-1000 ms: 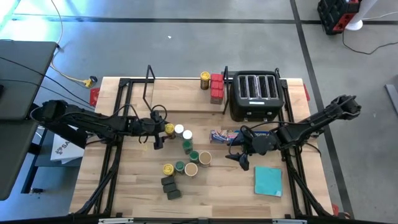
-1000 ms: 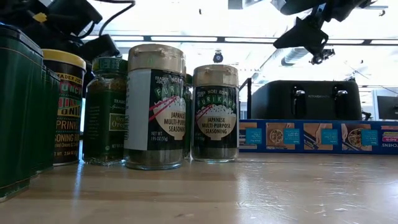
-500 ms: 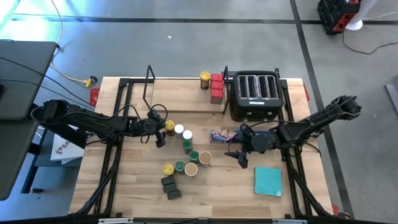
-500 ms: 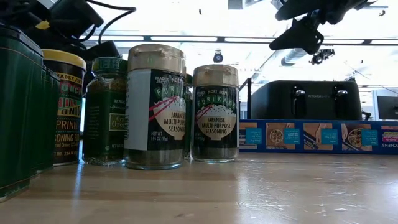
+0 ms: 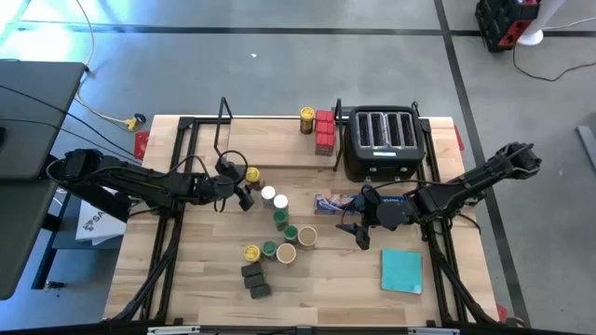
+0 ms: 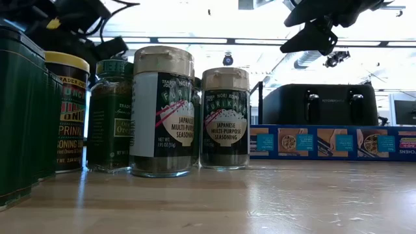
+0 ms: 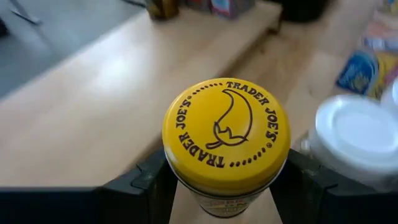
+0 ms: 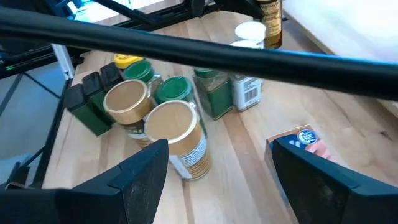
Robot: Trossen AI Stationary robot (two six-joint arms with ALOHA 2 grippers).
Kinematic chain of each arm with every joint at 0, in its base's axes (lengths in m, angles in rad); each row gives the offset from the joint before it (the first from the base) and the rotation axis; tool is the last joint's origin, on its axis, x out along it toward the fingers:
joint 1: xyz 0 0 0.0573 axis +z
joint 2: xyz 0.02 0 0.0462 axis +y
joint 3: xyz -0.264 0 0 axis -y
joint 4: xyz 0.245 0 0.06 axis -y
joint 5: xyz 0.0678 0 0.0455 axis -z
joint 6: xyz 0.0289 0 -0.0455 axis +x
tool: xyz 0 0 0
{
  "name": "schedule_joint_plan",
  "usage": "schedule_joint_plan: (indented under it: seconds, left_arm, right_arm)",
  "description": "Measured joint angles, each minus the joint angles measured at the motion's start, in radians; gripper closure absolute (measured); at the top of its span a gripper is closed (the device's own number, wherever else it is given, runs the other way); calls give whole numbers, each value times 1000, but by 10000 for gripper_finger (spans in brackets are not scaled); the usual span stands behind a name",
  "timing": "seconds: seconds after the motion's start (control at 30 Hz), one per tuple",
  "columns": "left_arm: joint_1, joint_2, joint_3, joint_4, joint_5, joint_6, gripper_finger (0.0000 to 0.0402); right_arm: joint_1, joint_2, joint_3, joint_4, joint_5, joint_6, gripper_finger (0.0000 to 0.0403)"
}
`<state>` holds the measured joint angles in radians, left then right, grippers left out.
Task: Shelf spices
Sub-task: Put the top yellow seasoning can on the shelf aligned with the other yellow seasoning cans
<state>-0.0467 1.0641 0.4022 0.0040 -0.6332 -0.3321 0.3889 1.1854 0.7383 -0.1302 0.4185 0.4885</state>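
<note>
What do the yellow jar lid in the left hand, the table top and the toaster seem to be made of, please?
Yellow lid: probably painted metal or plastic, smooth with a soft sheen and a printed black logo. Table top: pale wood, with plank seams and grain showing, lightly glossy. Toaster: black casing, seemingly plastic or coated metal; which one is unclear.
</note>
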Motion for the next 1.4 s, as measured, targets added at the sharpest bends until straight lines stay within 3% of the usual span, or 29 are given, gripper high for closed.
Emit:
schedule_joint_plan:
  seconds: [0.13, 0.3, 0.43, 0.6, 0.8, 1.0, 1.2, 1.4]
  left_arm:
    - [7, 0, 53, 0, -96, 27, 200]
    - [52, 0, 131, 5, -110, 48, 200]
    - [112, 32, 182, 106, -110, 39, 200]
    - [196, 188, 265, 208, -25, 71, 200]
    - [274, 445, 485, 191, -1, 139, 200]
    - [347, 645, 668, 137, 124, 119, 194]
    - [369, 765, 772, 68, 129, 110, 192]
    - [368, 797, 788, 60, 154, 135, 192]
  right_arm:
    - [-1, 0, 0, 0, 2, 0, 121]
    - [0, 0, 0, 0, 19, -17, 121]
    - [0, 0, 0, 0, 129, 14, 121]
    - [0, 0, 0, -1, 213, 27, 121]
    - [0, 0, 0, 0, 248, 33, 121]
    - [0, 0, 0, 0, 258, 29, 121]
    - [0, 0, 0, 0, 270, 28, 121]
    - [0, 0, 0, 0, 269, 27, 121]
